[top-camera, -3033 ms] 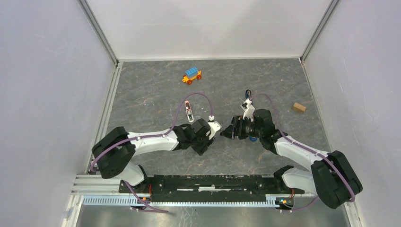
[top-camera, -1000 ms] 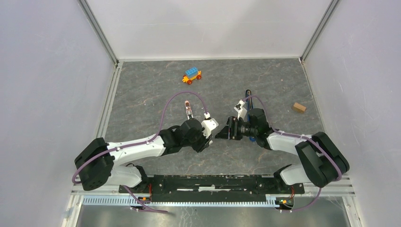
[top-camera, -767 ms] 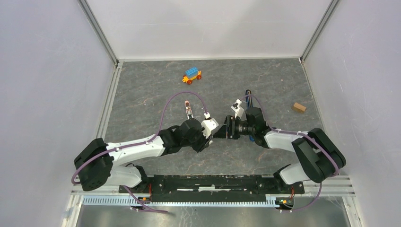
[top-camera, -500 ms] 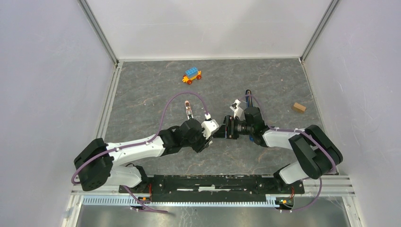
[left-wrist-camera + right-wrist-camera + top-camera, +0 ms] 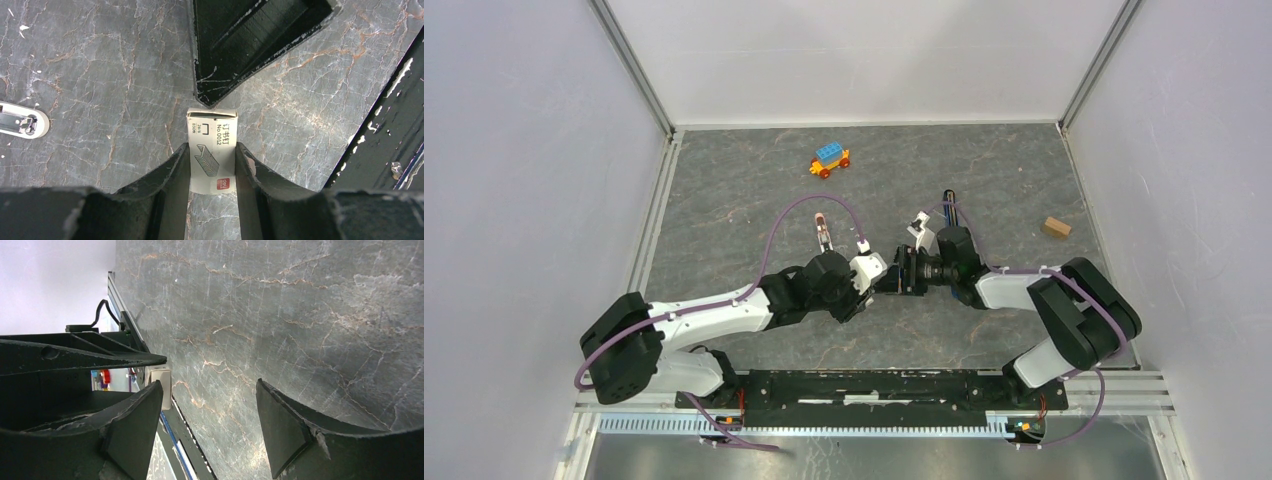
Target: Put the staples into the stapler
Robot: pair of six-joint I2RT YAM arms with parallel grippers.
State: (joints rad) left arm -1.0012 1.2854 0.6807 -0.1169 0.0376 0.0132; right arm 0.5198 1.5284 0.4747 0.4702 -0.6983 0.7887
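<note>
My left gripper [image 5: 212,150] is shut on a small white staple box [image 5: 212,131], holding it by its long sides just above the table. My right gripper [image 5: 209,385] is open wide and rolled on its side. One of its fingers [image 5: 240,45] has its tip at the far end of the box, which also shows in the right wrist view [image 5: 161,381]. In the top view the two grippers [image 5: 876,279] [image 5: 896,278] meet at mid-table. The slim dark-blue stapler [image 5: 948,200] lies behind the right wrist, mostly hidden by that arm.
A toy car [image 5: 830,159] stands at the back. A small wooden block [image 5: 1055,227] lies at the right. A small white and red object [image 5: 824,236] lies left of the grippers, also in the left wrist view [image 5: 22,120]. A dark bar with a blue edge [image 5: 385,120] crosses that view's right side.
My right gripper has moved left, closing the gap to the left gripper until its finger tip reaches the box's end. The left gripper has closed on the box and risen a little.
</note>
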